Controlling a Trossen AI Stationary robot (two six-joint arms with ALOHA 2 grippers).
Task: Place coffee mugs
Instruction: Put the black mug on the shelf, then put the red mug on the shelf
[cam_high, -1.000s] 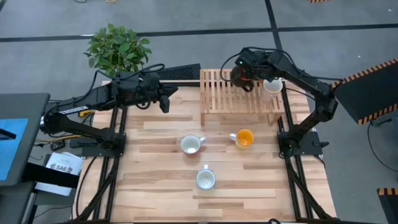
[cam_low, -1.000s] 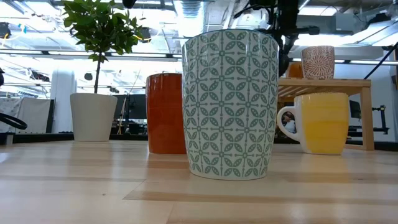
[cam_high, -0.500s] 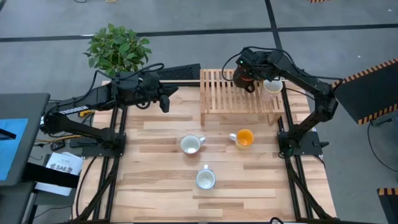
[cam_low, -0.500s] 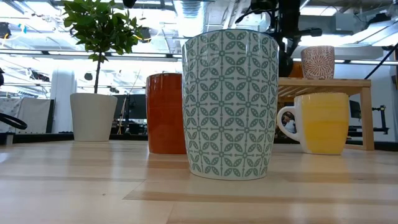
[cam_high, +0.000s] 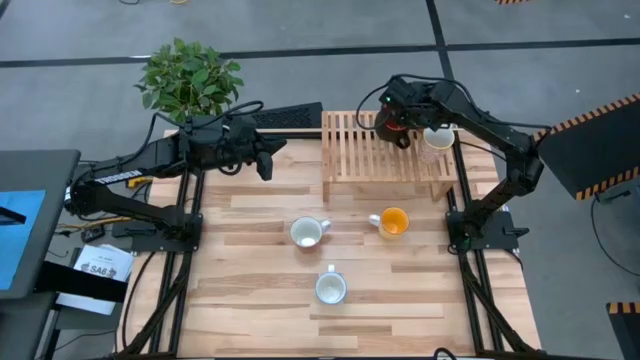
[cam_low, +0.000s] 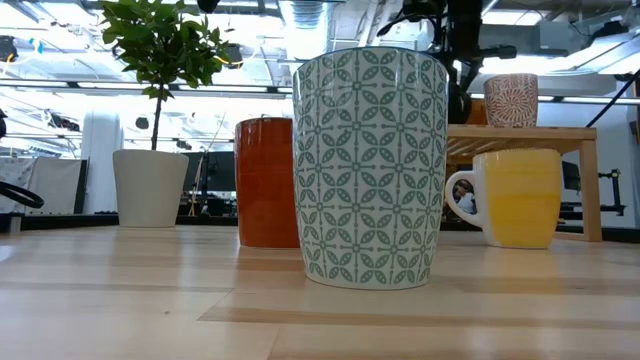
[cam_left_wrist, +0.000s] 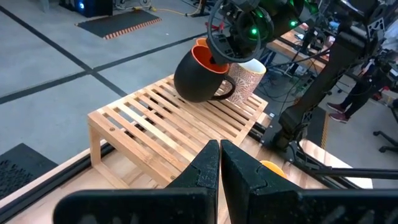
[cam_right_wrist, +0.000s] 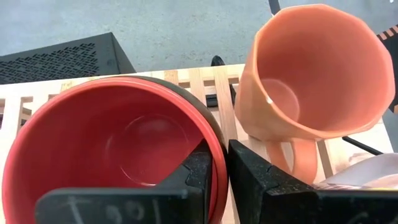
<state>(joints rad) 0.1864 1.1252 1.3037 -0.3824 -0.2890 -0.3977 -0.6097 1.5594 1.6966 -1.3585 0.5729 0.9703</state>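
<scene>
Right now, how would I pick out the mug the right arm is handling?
Find the slatted wooden rack at the table's far edge. Over its right part the right gripper pinches a mug's rim. It is the dark mug, red inside, unlike its peach and patterned neighbours.

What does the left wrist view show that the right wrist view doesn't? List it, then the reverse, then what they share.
Only the left wrist view shows the dark outside of the red mug hanging tilted from the right gripper above the wooden rack, the patterned mug behind it, and the left gripper shut.

Only the right wrist view shows the red mug's empty inside and the brown-orange mug beside it, also empty.

Both show the red mug gripped by its rim over the rack's slats.
</scene>
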